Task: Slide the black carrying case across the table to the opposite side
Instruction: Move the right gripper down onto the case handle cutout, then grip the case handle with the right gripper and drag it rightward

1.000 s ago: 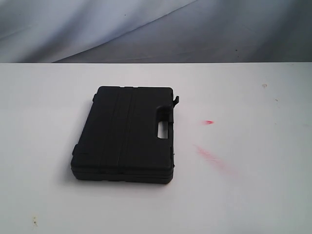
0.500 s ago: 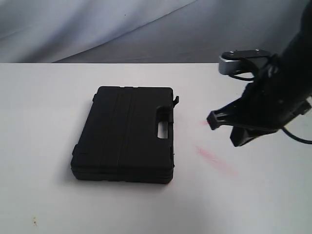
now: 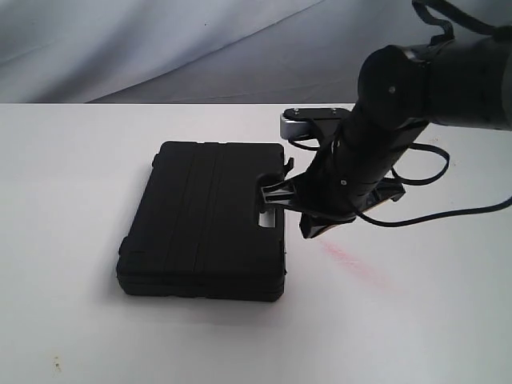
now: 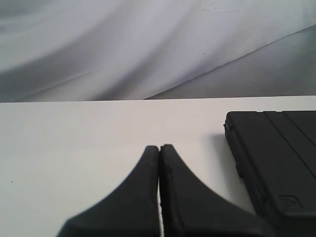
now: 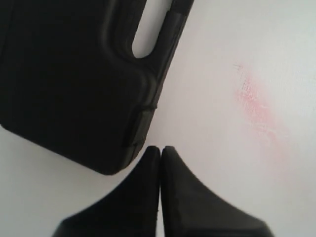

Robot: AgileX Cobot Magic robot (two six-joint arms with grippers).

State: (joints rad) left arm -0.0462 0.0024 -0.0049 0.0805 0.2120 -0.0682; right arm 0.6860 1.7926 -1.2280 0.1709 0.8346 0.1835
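Note:
The black case (image 3: 204, 220) lies flat on the white table (image 3: 72, 176), left of the middle, with its handle slot (image 3: 266, 214) on the right-hand edge. My right gripper (image 3: 266, 193) is shut and empty, its tips right at the case's handle edge. In the right wrist view the shut tips (image 5: 160, 148) sit just off the corner of the case (image 5: 64, 74), beside its handle slot (image 5: 148, 29). My left gripper (image 4: 159, 147) is shut over bare table, with the case (image 4: 276, 163) off to one side; it does not show in the exterior view.
Faint red smudges (image 3: 352, 260) mark the table just right of the case, under the right arm. A grey cloth backdrop (image 3: 160, 48) hangs behind the table's far edge. Bare tabletop stretches left of the case and along the front.
The right arm came in from the right and swept left until its shut tips reached the case's handle edge. The case has not visibly moved.

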